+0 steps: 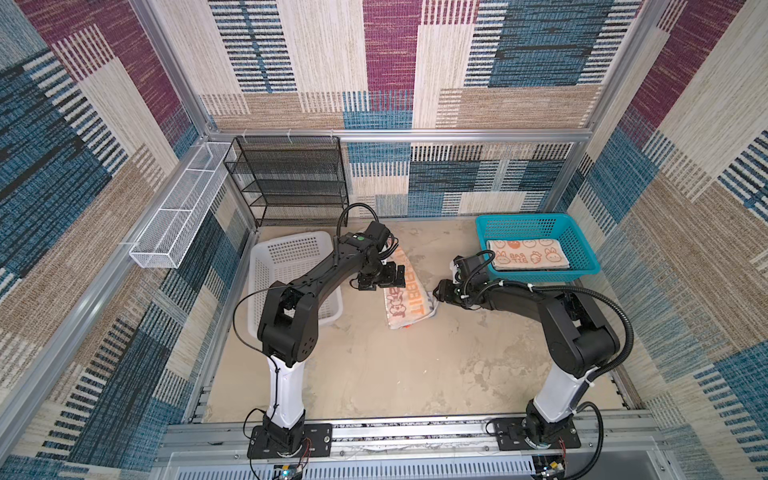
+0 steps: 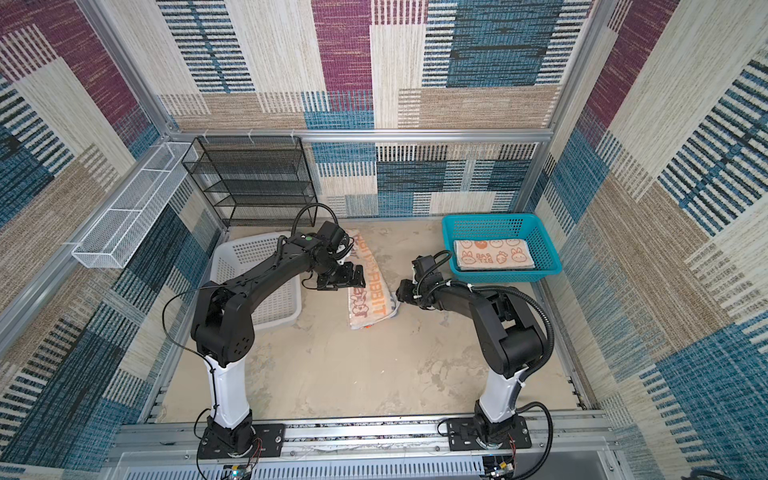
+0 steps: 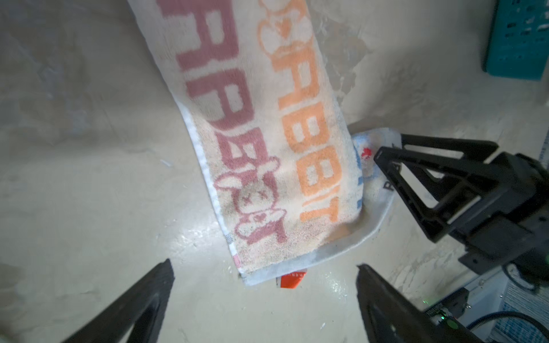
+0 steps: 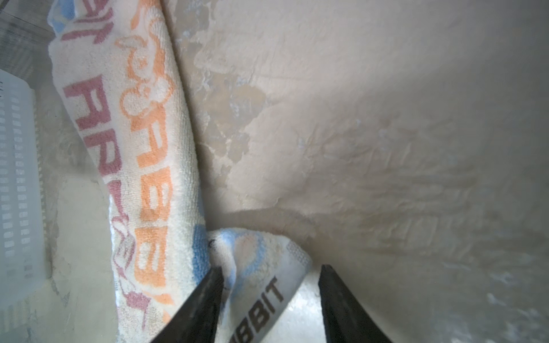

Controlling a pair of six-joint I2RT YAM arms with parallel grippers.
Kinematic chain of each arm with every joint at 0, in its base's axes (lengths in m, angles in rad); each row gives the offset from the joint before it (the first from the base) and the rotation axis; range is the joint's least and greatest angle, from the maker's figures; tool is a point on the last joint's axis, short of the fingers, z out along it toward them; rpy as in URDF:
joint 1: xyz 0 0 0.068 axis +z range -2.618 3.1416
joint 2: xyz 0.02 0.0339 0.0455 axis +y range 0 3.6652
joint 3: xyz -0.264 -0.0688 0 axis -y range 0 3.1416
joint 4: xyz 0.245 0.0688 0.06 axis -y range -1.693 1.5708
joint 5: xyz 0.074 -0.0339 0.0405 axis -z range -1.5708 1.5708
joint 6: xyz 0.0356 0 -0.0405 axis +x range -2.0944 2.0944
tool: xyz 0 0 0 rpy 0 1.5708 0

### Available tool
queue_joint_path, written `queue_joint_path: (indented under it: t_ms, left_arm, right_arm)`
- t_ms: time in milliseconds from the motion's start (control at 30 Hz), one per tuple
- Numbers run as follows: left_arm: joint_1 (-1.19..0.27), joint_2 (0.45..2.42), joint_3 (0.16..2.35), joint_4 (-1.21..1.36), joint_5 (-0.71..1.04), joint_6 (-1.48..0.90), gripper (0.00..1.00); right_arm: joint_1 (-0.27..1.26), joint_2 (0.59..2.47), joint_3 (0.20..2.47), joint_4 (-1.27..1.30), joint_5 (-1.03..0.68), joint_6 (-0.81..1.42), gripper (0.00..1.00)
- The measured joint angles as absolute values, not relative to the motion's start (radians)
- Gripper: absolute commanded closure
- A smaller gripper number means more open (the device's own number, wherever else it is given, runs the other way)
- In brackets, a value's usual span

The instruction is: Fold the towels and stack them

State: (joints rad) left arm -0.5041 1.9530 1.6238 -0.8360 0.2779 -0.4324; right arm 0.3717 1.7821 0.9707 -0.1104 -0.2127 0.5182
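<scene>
Woven patchwork wall panels [image 1: 390, 62] in blue, maroon, beige and cream surround me, framed by silver aluminium rails [image 1: 457, 135]. On my mottled beige desk [image 1: 395, 365], a black wire-mesh shelf rack [image 1: 291, 183] stands at the back; a long white mesh trough [image 1: 178, 220] hangs on the left.

The bench [image 1: 395, 374] is beige, mottled and scuffed. A long folded towel [image 1: 409, 303] with large orange and pink lettering lies near its middle, one corner poking out on the right. A white basket [image 1: 257, 286] sits to the left, a teal basket [image 1: 540, 226] at the back right and a black wire shelf [image 1: 291, 183] at the back left.
</scene>
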Motion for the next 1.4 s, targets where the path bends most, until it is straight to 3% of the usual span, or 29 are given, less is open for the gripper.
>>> queue_joint_path:
  t_ms: [233, 400, 700, 1000, 1400]
  left_arm:
    - [-0.563, 1.787, 1.277, -0.638, 0.353, -0.554, 0.01]
    - [-0.578, 1.695, 1.055, -0.442, 0.403, -0.709, 0.01]
    - [-0.598, 1.669, 0.887, -0.031, 0.425, -1.115, 0.01]
    - [-0.613, 1.642, 0.781, 0.082, 0.408, -1.307, 0.02]
    - [-0.651, 1.717, 0.81, 0.131, 0.372, -1.336, 0.25]
  right_arm:
    - [0.372, 1.791, 0.969, -0.094, -0.216, 0.53, 0.82]
    - [0.372, 1.799, 0.975, -0.094, -0.215, 0.53, 0.94]
    - [0.372, 1.78, 0.977, -0.072, -0.224, 0.542, 0.95]
    - [0.372, 1.753, 0.963, -0.051, -0.227, 0.549, 0.96]
    - [0.372, 1.724, 0.95, -0.031, -0.229, 0.553, 0.97]
